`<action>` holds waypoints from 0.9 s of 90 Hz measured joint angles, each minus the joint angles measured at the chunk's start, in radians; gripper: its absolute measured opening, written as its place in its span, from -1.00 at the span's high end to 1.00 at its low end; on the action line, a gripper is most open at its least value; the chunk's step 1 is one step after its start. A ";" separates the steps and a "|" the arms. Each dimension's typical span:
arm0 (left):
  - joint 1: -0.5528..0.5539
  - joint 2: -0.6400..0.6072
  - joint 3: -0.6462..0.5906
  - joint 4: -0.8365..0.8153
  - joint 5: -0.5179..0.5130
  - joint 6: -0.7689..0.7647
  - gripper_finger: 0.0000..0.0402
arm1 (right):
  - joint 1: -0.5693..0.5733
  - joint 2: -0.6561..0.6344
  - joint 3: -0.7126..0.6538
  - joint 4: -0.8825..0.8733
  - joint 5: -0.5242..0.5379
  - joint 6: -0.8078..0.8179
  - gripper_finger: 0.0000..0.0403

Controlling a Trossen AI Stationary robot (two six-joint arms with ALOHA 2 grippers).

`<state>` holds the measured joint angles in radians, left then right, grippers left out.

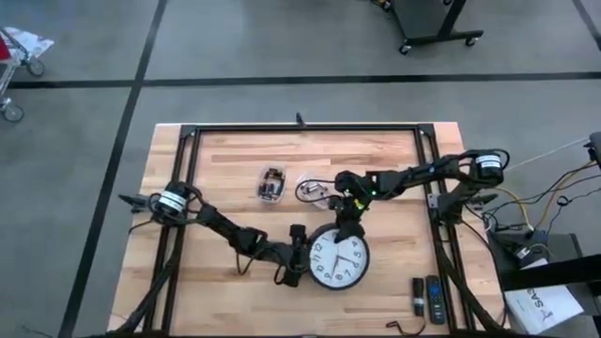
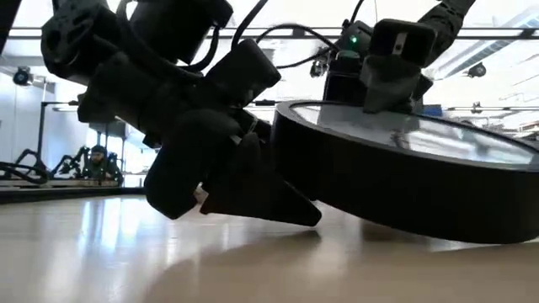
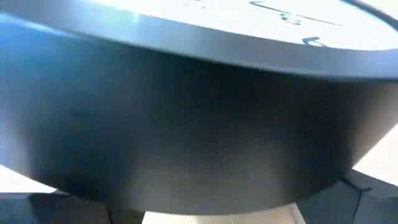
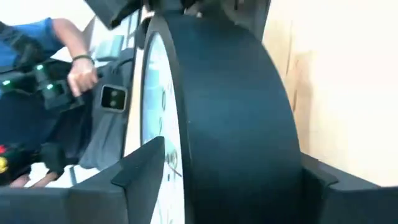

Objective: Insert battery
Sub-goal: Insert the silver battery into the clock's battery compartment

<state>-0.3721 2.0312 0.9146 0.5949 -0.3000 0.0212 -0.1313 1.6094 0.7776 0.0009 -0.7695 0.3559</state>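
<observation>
A round clock (image 1: 339, 259) with a white face and a deep black rim lies face up near the table's front. In the low view its face (image 2: 421, 135) tips toward the near side. My right gripper (image 1: 349, 228) is shut on its far edge. My left gripper (image 1: 297, 253) is open at the clock's left side, one finger toward the far side and one (image 2: 261, 194) toward the near side, and the rim (image 3: 186, 124) fills its wrist view. Two small clear packs (image 1: 271, 184) (image 1: 315, 188) lie farther back. I cannot make out a battery in them. My left gripper stands against the clock's left rim (image 3: 186, 155) with its fingers spread level beside it; whether they touch it I cannot tell. My right gripper pinches the clock's far edge, one finger (image 4: 143, 168) on the white face and the other (image 4: 320, 183) on the back, across the rim (image 4: 242, 124). It comes from the far side, slanting down. The far edge is raised and the near edge is low.
Two dark remote-like bars (image 1: 418, 296) (image 1: 435, 299) lie at the front right. A black frame (image 1: 300, 129) runs along the table's far and side edges. A person's hand (image 4: 81, 71) and blue sleeve show beyond the table. Bare wood lies at the front left.
</observation>
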 joint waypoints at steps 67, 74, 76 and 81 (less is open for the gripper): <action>-0.009 -0.001 0.000 -0.018 0.004 -0.015 -0.54 | 0.000 -0.015 0.000 -0.003 0.092 0.026 -0.72; -0.011 -0.001 0.000 -0.019 0.004 -0.015 -0.54 | 0.000 -0.016 0.000 -0.003 0.094 0.027 -0.72; -0.012 -0.001 0.000 -0.019 0.004 -0.015 -0.54 | 0.000 -0.016 0.000 -0.003 0.097 0.026 -0.72; -0.012 -0.001 0.000 -0.019 0.004 -0.015 -0.54 | 0.000 -0.016 0.000 -0.003 0.107 0.026 -0.72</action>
<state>-0.3843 2.0300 0.9146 0.5758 -0.2958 0.0059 -0.1314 1.5932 0.7780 -0.0017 -0.6627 0.3824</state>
